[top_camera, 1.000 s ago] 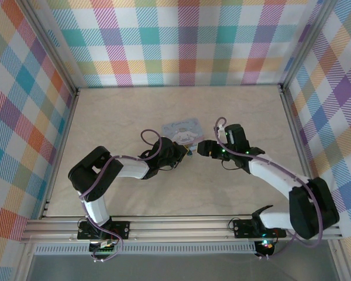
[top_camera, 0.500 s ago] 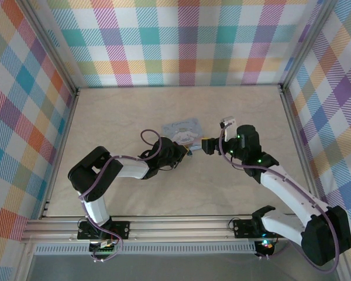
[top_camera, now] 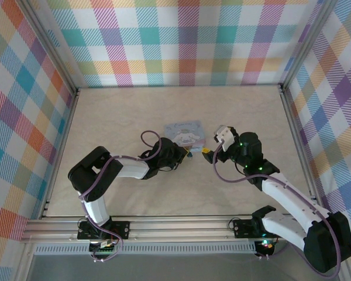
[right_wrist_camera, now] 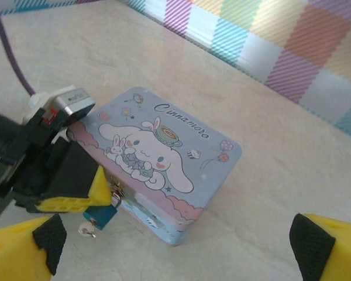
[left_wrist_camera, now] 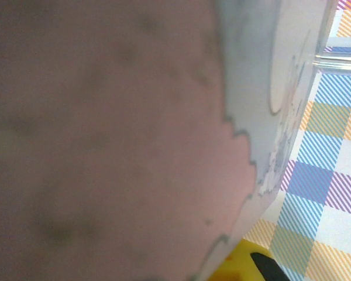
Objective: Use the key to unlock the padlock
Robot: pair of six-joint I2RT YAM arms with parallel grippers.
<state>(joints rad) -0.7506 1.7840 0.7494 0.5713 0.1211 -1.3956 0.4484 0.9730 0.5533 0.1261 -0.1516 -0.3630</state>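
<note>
The padlock (right_wrist_camera: 100, 214) is a small teal block hanging at the latch of a light-blue cartoon tin (right_wrist_camera: 164, 146). A little silver key (right_wrist_camera: 86, 230) sticks out of its underside. My left gripper (right_wrist_camera: 76, 190) reaches in from the left and is shut on the padlock's top, with its yellow fingers (right_wrist_camera: 88, 186) against the tin's front. In the top view the left gripper (top_camera: 184, 153) sits at the tin's (top_camera: 184, 131) near edge. My right gripper (right_wrist_camera: 178, 252) hangs open over the table, a short way from the tin, holding nothing. From above, the right gripper (top_camera: 208, 148) is just right of the padlock (top_camera: 189, 153).
The left wrist view is a blur of the tin's side (left_wrist_camera: 134, 146) pressed close, with a yellow fingertip (left_wrist_camera: 240, 266) at the bottom. Plaid walls (top_camera: 181, 41) and a metal frame enclose the beige table (top_camera: 123, 111). A purple cable (right_wrist_camera: 11, 58) loops behind the left wrist.
My right gripper has opened wide and drawn back to the right, away from the padlock. The key stays in the lock. The left gripper has not moved.
</note>
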